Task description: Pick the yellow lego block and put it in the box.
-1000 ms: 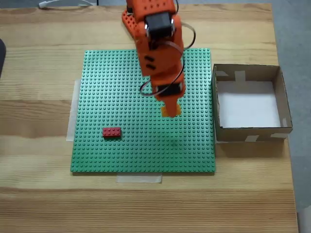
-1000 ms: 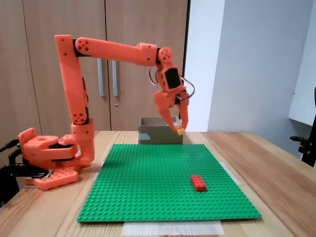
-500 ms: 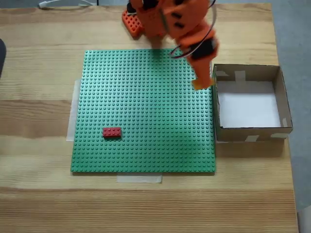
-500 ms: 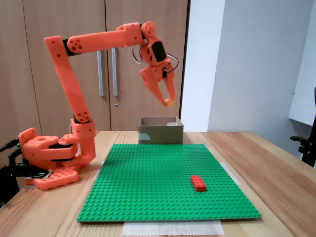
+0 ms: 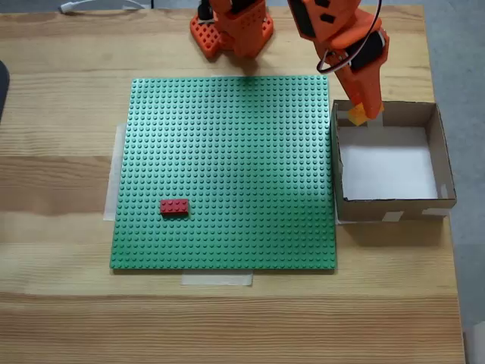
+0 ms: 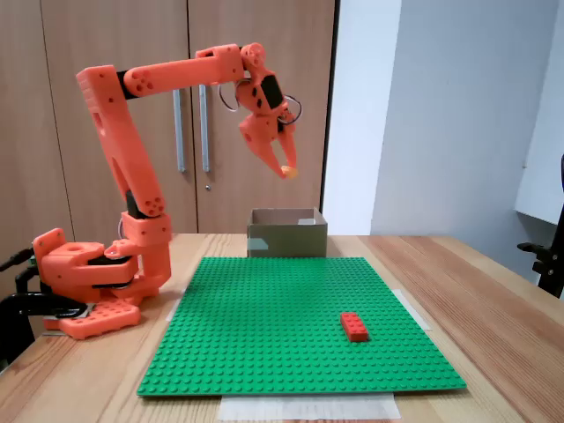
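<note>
Yellow lego block [image 5: 356, 116]: mostly covered by the gripper [image 5: 362, 114] from above, studs not readable. In the side fixed view it is a tiny orange-yellow speck [image 6: 287, 171] at the fingertips, shape unclear. Arm's upper part cut by the top edge in the top-down view. Box [image 6: 286, 233] interior hidden behind its front wall in the side view.

Brightness: both fixed views are evenly and fairly brightly lit, with no dim corners.
Light source: soft and diffuse, seemingly from above.
Shadows: faint; a soft dark band lies on the tabletop [image 5: 68, 318] along the near wall of the box [image 5: 394, 208], and a vague dark patch sits on the green baseplate [image 5: 227, 152].
Glare: mild sheen on the cabinet doors [image 6: 106, 35]; the box's white floor looks slightly washed out.
Sharpness: modest resolution, slightly soft; the arm [image 5: 341, 30] is a little smeared.
Distortion: none apparent at the edges.
</note>
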### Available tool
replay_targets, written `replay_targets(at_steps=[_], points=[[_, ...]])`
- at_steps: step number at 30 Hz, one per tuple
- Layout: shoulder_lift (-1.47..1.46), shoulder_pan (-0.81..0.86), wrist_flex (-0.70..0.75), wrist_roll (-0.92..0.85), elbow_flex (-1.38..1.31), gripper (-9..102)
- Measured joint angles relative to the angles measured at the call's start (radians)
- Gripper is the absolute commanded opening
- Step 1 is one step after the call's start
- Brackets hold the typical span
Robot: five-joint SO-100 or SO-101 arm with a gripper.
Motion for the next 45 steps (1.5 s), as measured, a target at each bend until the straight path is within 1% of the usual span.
replay_targets(at_steps=[7,14,20,29,33,45], points=[[-0.040,-0.043,-0.044,0.000,0.015,-1],[-0.175,-0.054,-0.087,0.000,0.015,-1],[-0.350,-0.049,-0.114,0.009,-0.086,-1],[-0.584,-0.103,-0.179,0.002,-0.233,-1],[-0.649,-0.101,-0.193,0.000,-0.262,-1],[-0.713,-0.109,-0.207,0.000,-0.262,-1]])
